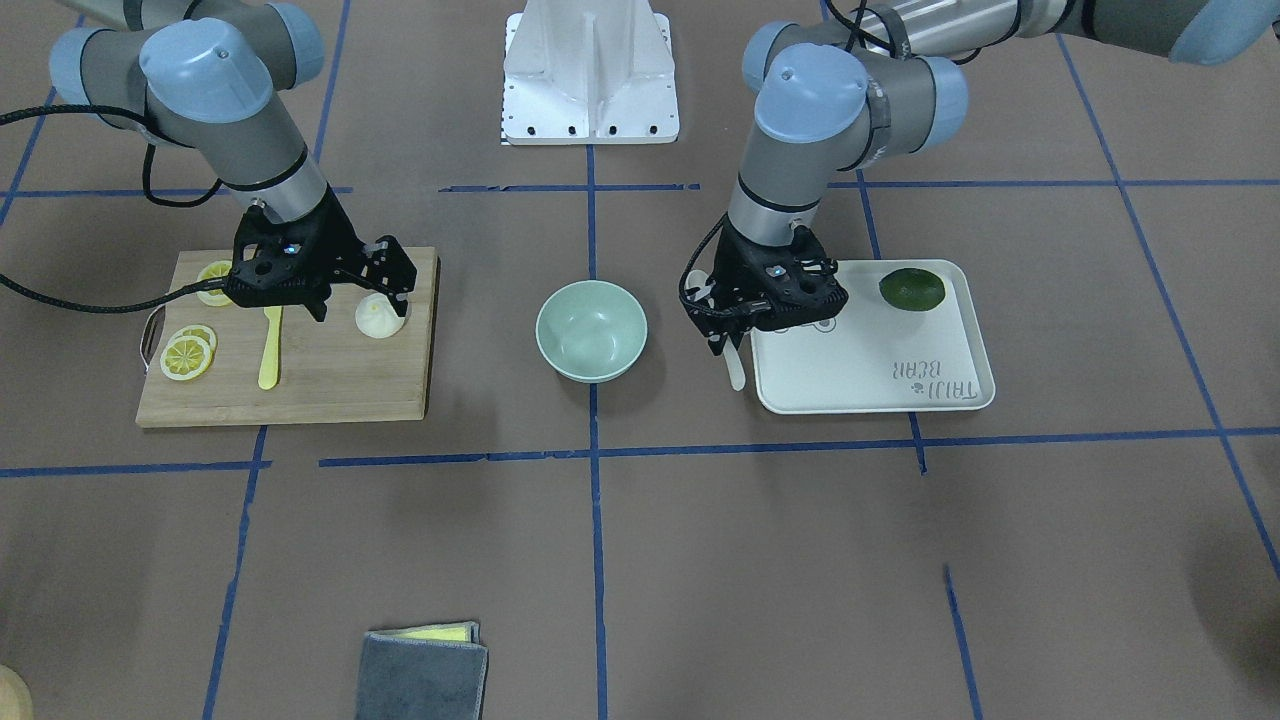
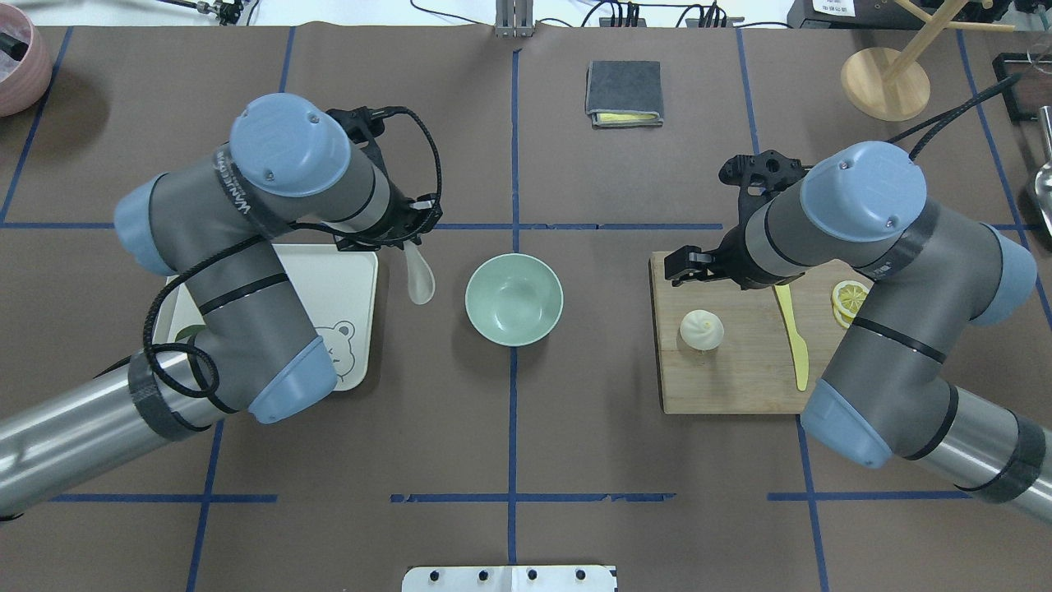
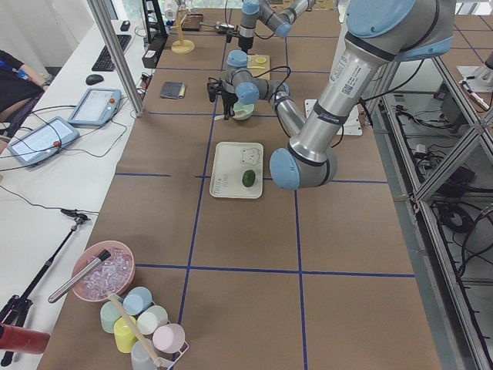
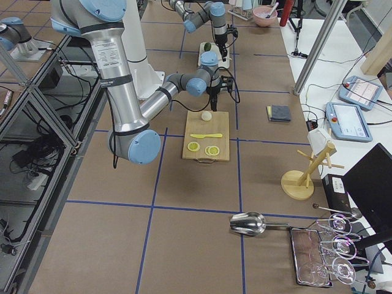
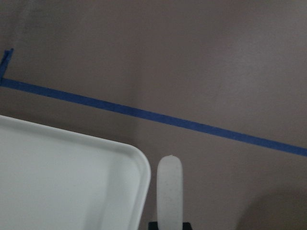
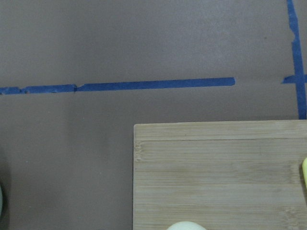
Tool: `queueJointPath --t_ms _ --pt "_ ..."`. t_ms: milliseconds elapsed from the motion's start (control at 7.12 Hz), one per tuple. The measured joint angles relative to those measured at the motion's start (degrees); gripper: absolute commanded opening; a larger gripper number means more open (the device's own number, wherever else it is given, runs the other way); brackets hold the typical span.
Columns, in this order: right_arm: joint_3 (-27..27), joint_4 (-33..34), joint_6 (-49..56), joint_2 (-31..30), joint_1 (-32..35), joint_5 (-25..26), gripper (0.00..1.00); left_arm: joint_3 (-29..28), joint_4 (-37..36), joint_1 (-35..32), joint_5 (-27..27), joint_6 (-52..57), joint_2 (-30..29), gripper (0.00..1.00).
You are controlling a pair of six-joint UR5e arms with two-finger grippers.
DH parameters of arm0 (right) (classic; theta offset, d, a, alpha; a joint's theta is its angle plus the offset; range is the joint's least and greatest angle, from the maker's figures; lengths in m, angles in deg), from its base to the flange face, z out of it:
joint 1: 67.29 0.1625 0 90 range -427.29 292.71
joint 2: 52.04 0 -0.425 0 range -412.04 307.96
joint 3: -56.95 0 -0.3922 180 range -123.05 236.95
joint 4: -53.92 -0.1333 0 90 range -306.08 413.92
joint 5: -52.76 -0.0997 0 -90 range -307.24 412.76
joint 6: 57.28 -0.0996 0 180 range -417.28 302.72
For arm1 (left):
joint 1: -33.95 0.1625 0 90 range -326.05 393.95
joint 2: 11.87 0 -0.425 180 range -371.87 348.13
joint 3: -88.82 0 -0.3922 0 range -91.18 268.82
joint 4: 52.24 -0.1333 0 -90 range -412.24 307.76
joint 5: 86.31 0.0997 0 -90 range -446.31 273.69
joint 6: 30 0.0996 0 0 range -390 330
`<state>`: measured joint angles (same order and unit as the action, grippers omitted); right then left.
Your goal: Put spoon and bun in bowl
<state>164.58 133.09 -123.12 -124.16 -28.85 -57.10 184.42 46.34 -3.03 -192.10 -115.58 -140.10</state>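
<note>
The pale mint bowl (image 1: 591, 330) stands empty at the table's middle, also seen from overhead (image 2: 514, 298). My left gripper (image 1: 725, 340) is shut on the pale spoon (image 2: 420, 278), held between the bowl and the white tray; its handle shows in the left wrist view (image 5: 170, 191). The white bun (image 1: 381, 316) sits on the wooden cutting board (image 1: 330, 385). My right gripper (image 1: 360, 297) is open and empty, hovering just over the bun, which lies at the lower edge of the right wrist view (image 6: 187, 226).
On the board lie lemon slices (image 1: 188, 355) and a yellow plastic knife (image 1: 270, 350). The white bear-print tray (image 1: 870, 375) holds a dark green fruit (image 1: 911, 289). A grey cloth (image 1: 422, 672) lies far across the table. The robot's base (image 1: 590, 80) is behind the bowl.
</note>
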Motion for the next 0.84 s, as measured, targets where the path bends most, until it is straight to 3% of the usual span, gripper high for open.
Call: queueJointPath --t_ms 702,843 --pt "-2.0 0.0 -0.1 -0.2 -1.6 1.1 1.0 -9.7 10.9 3.4 0.4 -8.8 -6.0 0.0" --pt "-2.0 0.0 -0.1 -0.3 -1.8 1.1 1.0 -9.9 11.2 4.0 0.4 -8.9 -6.2 0.08"
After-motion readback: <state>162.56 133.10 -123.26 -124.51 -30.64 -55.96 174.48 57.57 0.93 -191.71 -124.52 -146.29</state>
